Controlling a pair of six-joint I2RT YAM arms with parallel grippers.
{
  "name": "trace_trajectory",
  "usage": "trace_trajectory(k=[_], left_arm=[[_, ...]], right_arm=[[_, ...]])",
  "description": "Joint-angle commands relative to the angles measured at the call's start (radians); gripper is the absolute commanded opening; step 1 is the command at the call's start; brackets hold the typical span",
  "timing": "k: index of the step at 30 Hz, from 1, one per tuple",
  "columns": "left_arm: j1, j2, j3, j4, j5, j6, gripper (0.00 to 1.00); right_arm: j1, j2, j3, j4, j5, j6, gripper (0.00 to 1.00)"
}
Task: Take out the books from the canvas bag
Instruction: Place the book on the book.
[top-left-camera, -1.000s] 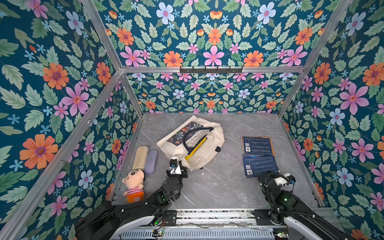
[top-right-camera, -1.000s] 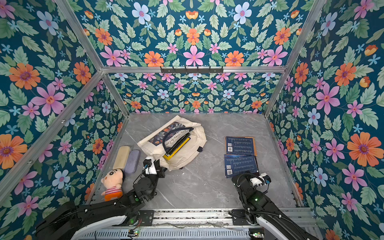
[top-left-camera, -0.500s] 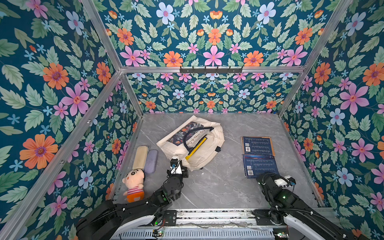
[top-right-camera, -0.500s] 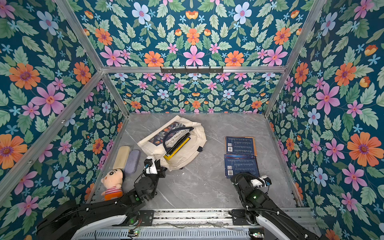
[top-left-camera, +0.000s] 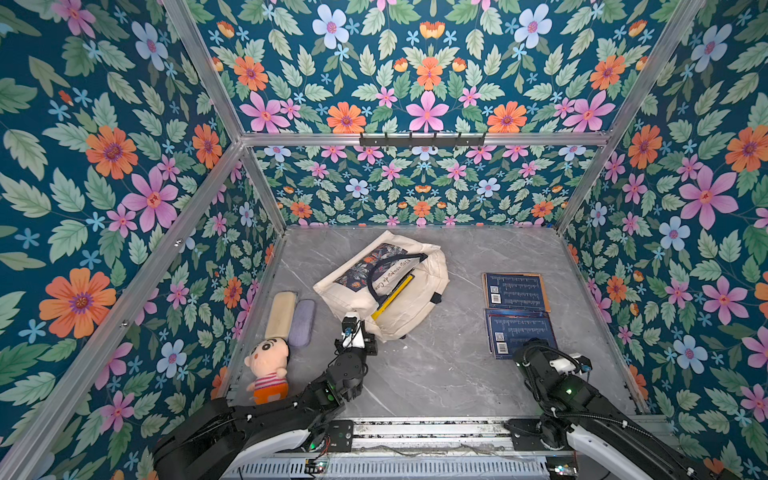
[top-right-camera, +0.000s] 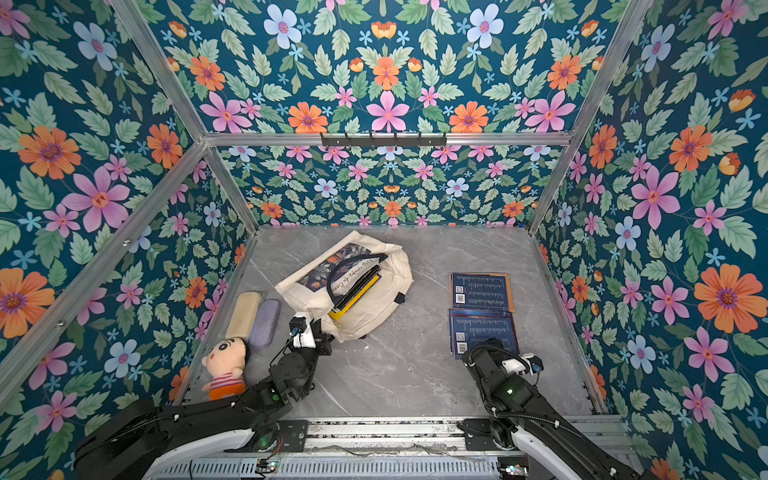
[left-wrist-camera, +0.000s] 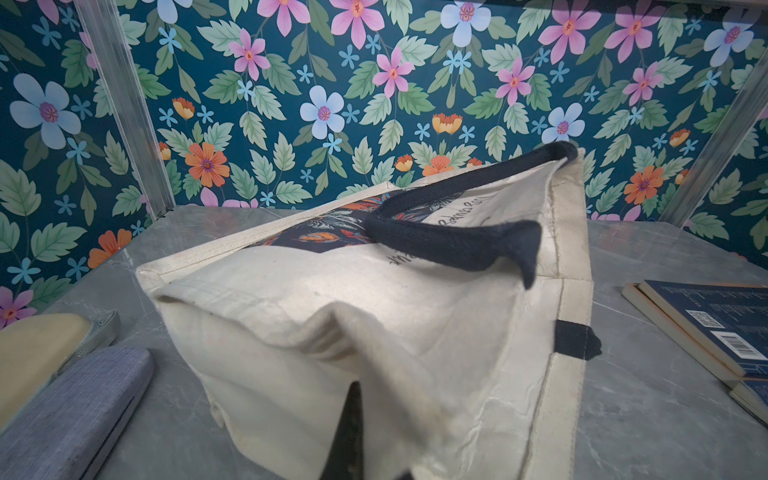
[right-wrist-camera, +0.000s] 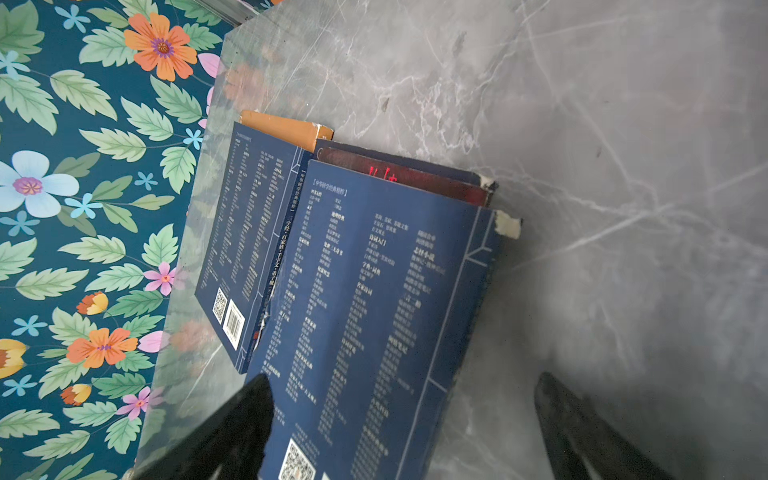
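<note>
The cream canvas bag (top-left-camera: 419, 286) (top-right-camera: 386, 286) lies on its side mid-table, mouth toward the right. Books (top-left-camera: 392, 297) (top-right-camera: 355, 293) with yellow and dark edges show inside it under the navy handle (left-wrist-camera: 457, 245). My left gripper (top-left-camera: 362, 332) (top-right-camera: 321, 334) is shut on the bag's near corner; cream fabric (left-wrist-camera: 374, 332) wraps over one black finger (left-wrist-camera: 349, 428). Two blue books (top-left-camera: 515, 291) (top-left-camera: 519, 334) lie at the right. My right gripper (right-wrist-camera: 403, 415) stands open over the near blue book (right-wrist-camera: 374, 311), which rests on a dark red one (right-wrist-camera: 399, 178).
A plush doll (top-left-camera: 268, 365) sits at the near left. Beside it lie a beige case (top-left-camera: 281, 309) and a grey-purple case (top-left-camera: 302, 322). Floral walls close three sides, with a hook rail (top-left-camera: 422, 139) on the back wall.
My right gripper's jaws have gone from shut to wide open over the near blue book. The left arm and the bag have not moved.
</note>
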Motion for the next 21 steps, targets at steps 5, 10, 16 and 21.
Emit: trace_trajectory(k=[5,10,16,21], left_arm=[[0.002,-0.005,0.007,-0.016,0.006,-0.012,0.00],[0.002,-0.014,0.008,-0.022,0.005,-0.014,0.00],[0.001,-0.014,0.007,-0.024,0.004,-0.014,0.00],[0.001,-0.014,0.008,-0.023,0.006,-0.014,0.00]], right_arm=[[-0.004,0.065,0.010,0.116,-0.009,-0.031,0.99],[-0.028,0.127,-0.001,0.231,-0.029,-0.060,0.99],[-0.126,0.197,-0.005,0.393,-0.131,-0.145,0.99],[-0.140,0.237,0.017,0.418,-0.122,-0.160,0.99]])
